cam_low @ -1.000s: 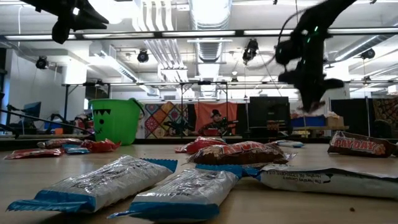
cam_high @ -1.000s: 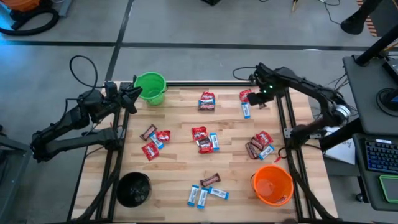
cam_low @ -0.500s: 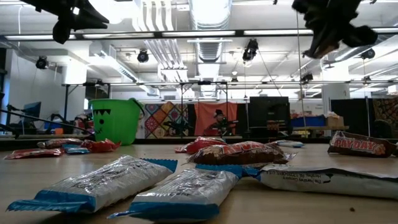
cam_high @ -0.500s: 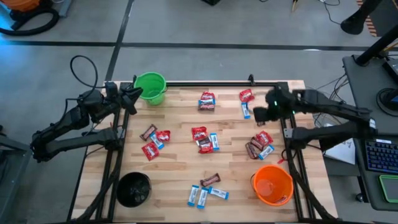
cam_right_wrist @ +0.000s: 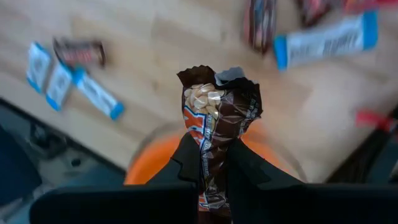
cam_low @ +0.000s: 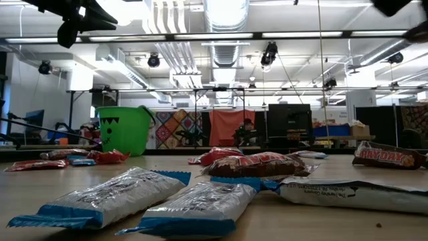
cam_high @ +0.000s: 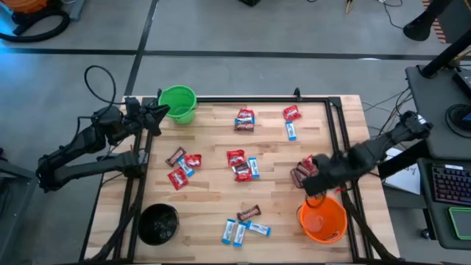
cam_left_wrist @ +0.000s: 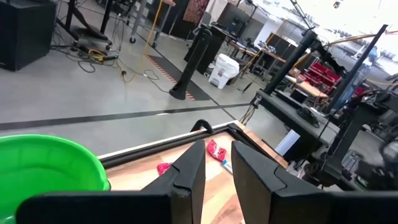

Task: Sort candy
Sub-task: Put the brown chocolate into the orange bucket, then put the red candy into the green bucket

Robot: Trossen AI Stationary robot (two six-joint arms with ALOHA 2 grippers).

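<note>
1. The right gripper (cam_high: 318, 184) now sits at the lower right of the overhead frame, just above the rim of the orange bucket (cam_high: 324, 221). A second ago it was up at the top right of the table beside a red packet and a blue-and-white one, and half a second ago it was partway down the right edge.

2. Its fingers are pinched tight on a brown candy bar (cam_right_wrist: 217, 118). In the right wrist view the wrapper stands up between them, with the orange bucket (cam_right_wrist: 152, 165) showing directly behind.

3. This suggests the carry is nearly over and the drop into the orange bucket is the next step. The bar is not yet released.

4. The left gripper (cam_left_wrist: 214, 165) waits at the upper left of the overhead frame, beside the green bucket (cam_high: 177, 103), exactly where it was a second ago. Its fingers stand a little apart and hold nothing.

5. The rest of the candy (cam_high: 241, 163) lies where it did: a cluster in the middle of the table (cam_high: 213, 199), pairs at the top, a group at left, another at the bottom centre, and a heap just above the right gripper.

6. The black bucket (cam_high: 158, 223) stands at lower left.

7. Most pieces are unsorted, so the task looks early.
</note>
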